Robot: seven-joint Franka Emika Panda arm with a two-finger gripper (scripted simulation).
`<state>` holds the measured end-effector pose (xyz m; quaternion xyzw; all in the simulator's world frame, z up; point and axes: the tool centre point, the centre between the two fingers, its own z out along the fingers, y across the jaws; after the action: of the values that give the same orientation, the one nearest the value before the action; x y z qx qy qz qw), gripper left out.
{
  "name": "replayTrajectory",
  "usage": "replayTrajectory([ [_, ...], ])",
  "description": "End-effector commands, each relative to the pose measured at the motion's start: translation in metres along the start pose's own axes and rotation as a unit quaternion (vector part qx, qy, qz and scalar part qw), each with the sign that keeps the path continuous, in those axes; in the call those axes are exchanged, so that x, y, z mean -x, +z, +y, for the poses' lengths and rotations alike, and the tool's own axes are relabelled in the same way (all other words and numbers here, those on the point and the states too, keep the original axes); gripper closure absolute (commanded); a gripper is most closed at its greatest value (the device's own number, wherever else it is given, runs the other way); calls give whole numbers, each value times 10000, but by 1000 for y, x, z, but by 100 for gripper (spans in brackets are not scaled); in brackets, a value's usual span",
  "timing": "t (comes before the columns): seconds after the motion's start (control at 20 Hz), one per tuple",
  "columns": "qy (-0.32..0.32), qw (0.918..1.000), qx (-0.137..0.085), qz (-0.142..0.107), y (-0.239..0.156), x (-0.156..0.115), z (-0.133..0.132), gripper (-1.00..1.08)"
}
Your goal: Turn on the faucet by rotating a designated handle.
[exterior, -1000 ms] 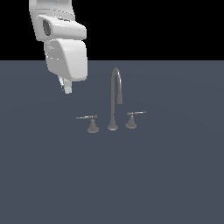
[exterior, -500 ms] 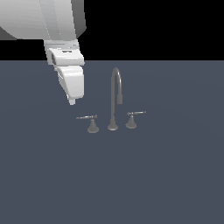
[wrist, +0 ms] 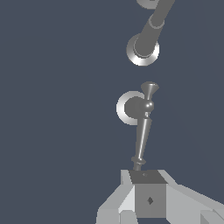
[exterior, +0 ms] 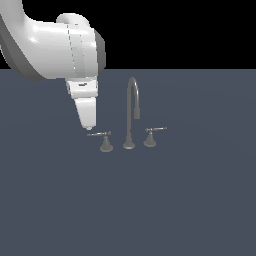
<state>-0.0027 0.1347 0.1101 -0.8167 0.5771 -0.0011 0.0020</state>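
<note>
Handle (wrist: 142,133) tip just beside fingers (wrist: 148,192).

Since a second ago we see the arm swing lower over the faucet (exterior: 131,115), and the claw (exterior: 89,128) now drops from well above to the outer tip of the designated handle (exterior: 101,134), just above it.

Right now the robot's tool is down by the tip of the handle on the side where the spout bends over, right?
No. The tool is by the tip of the handle on the other side, away from where the spout bends. The exterior view shows it.
</note>
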Motion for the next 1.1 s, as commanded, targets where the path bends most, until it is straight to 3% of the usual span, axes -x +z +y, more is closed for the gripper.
replayTrajectory([
  [0.0, 202, 9998, 6, 12, 13, -5, -10, 108],
  [0.5, 702, 9975, 23, 14, 43, -19, -33, 108],
  [1.05, 748, 9972, 23, 5, 45, -21, -35, 108],
])
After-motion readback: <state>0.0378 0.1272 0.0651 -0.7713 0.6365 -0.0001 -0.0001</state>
